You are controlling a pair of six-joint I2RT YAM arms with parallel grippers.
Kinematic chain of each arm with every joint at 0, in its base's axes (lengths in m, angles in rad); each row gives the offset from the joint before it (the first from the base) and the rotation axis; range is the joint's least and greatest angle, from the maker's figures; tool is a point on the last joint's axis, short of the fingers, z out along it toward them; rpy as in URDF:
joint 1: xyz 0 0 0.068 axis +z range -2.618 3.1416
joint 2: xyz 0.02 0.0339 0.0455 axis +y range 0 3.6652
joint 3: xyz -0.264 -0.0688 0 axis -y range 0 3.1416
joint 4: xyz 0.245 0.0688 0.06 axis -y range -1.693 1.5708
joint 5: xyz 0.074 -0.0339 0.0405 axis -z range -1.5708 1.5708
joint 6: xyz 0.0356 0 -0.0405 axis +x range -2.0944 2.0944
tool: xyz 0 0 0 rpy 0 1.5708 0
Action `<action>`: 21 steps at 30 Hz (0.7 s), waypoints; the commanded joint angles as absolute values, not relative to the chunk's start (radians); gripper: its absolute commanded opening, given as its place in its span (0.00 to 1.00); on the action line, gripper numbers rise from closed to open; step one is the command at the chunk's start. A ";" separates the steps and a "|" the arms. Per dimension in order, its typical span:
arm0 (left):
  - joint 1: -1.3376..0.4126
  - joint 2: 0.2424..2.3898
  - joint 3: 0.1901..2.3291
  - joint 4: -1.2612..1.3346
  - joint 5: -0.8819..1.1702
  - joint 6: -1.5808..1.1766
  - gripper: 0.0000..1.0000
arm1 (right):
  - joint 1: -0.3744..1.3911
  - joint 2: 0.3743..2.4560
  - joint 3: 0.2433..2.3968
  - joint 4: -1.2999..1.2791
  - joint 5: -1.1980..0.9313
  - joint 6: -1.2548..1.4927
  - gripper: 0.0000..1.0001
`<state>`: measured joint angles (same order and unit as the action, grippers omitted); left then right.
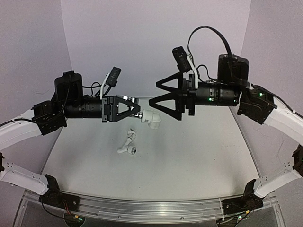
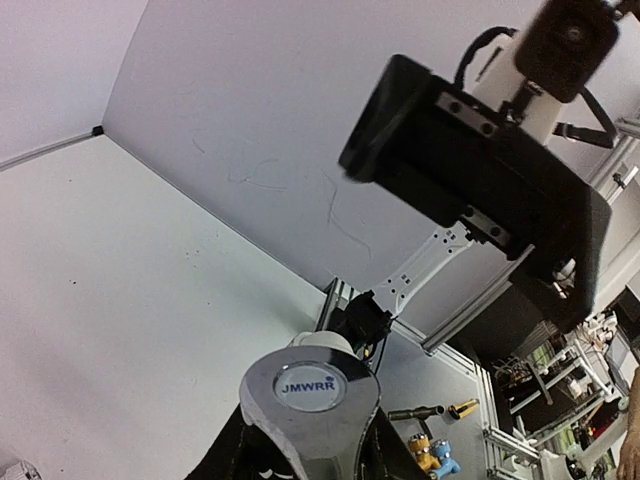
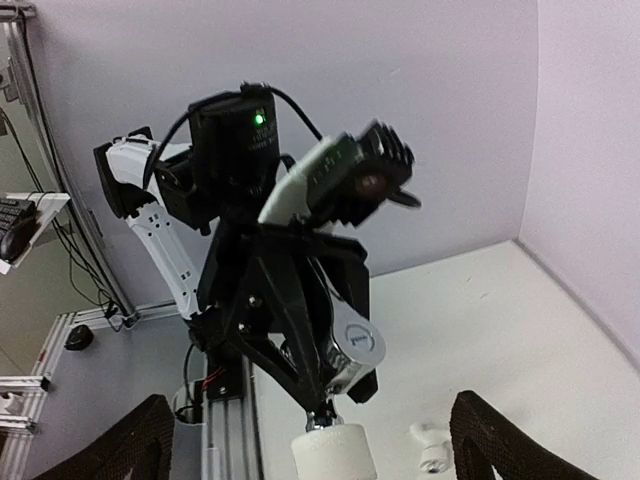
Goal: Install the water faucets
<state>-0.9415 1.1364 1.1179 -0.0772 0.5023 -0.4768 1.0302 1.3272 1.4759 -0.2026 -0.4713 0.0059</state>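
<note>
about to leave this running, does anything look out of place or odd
Nothing spilled or broken. Only a white bent pipe lies loose on the table. The left gripper holds the tap with its white elbow in mid-air; the right gripper is open beside it.

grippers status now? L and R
Left gripper: closed on the faucet, white elbow on its stem.
Right gripper: open, holding nothing.

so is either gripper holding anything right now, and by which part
The left gripper holds the faucet by its chrome body; the right gripper is open and empty.
</note>
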 commanded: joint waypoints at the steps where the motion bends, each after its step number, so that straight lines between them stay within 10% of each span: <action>1: -0.920 1.127 1.158 -0.015 0.412 -0.627 0.00 | 1.037 1.265 1.505 -0.278 -0.323 -0.355 0.98; 11: -0.841 1.175 1.068 0.327 0.629 -1.099 0.00 | 1.065 1.018 1.051 -0.009 -0.097 -1.296 0.98; 21: -0.839 1.332 1.170 0.362 0.907 -1.224 0.00 | 1.078 1.059 0.894 0.347 -0.095 -1.678 0.98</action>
<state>-0.8413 1.3149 1.0973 0.2423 0.7762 -1.1460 1.0725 1.0416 0.9061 0.1299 -0.1193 -1.4618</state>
